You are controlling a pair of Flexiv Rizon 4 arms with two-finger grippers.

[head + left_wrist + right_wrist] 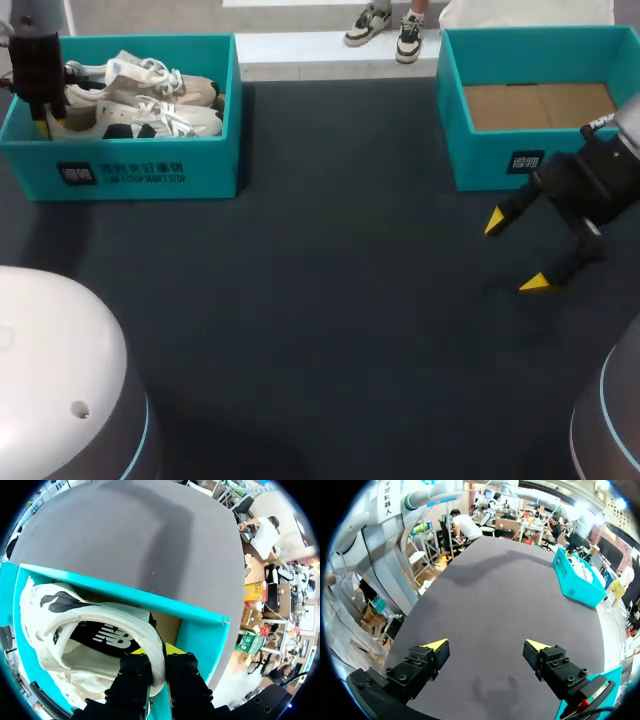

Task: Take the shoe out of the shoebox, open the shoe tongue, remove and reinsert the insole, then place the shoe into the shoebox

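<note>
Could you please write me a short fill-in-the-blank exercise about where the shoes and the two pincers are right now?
1. The left pincer is shut on the collar of a shoe that lies ____ the left shoebox.
2. The right pincer hangs over the table with its fingers ____.
3. The right shoebox is ____, showing only its cardboard floor.
Missing words: inside; open; empty.

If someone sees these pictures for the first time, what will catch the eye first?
Probably the white shoe, its opening's rim pinched by the left gripper inside the teal shoebox at the table's far left. Next, the right gripper, wide open over the dark table, in front of a second teal box showing only its cardboard bottom.
</note>
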